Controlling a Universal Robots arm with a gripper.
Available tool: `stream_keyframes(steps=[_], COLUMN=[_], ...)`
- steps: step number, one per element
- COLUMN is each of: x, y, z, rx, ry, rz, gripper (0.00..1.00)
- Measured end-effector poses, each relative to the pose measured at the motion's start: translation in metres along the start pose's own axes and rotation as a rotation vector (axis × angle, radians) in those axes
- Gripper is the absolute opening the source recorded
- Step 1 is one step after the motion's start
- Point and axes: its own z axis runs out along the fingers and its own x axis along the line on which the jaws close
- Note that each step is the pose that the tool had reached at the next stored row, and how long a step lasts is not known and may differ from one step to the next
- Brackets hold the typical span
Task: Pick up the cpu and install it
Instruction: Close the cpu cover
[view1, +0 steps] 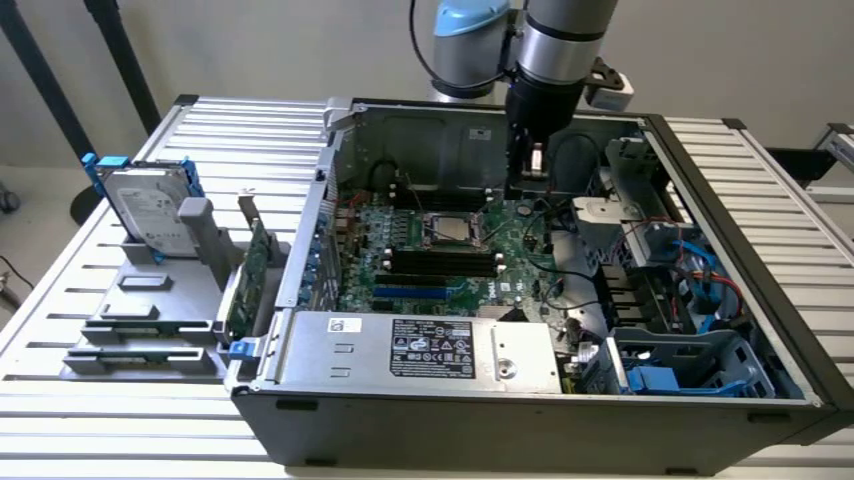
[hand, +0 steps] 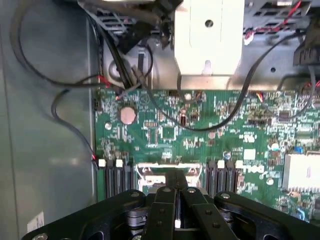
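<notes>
In the exterior view, an open computer case (view1: 534, 425) lies on a slatted tabletop (view1: 781, 180). A hard drive (view1: 140, 210) and a green card (view1: 247, 285) stand in a holder outside the case, on the exterior view's left. The arm reaches down into the case, and the pincer (view1: 525, 188) hangs low over the green board (view1: 447, 285). It is just to the exterior view's right of the socket (view1: 454, 228). A silver-grey square with a darker rim sits inside the socket frame; this looks like the cpu (view1: 455, 229), lying flat in its seat and not held by the arm.

In the wrist view, the pincer (hand: 176, 181) points down at the board (hand: 200, 130), right over the metal socket frame (hand: 150, 171). Its two fingers (hand: 165, 210) stand pressed together with only a thin slit between them, and nothing can be seen gripped. The fingers hide much of the socket, so the seating of the chip cannot be checked from here.

Judging from this, the pick-up is done and the work is in the install step, late on. A further move here calls for a gentle, straight approach that keeps clear of the cables and memory slots (hand: 117, 177) beside the socket.
</notes>
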Motion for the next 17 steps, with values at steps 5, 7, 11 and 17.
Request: stream_keyframes(steps=[5, 7, 11, 17], x=[0.0, 0.0, 0.0, 0.0], y=[0.0124, 0.0146, 0.0162, 0.0168], z=[0.0, 0.0016, 0.0088, 0.0197], rx=[0.0007, 0.0008, 0.0008, 0.0011], ry=[0.0009, 0.0008, 0.0008, 0.0012], rz=[-0.002, -0.003, -0.006, -0.011], gripper=[0.11, 0.11, 0.11, 0.11])
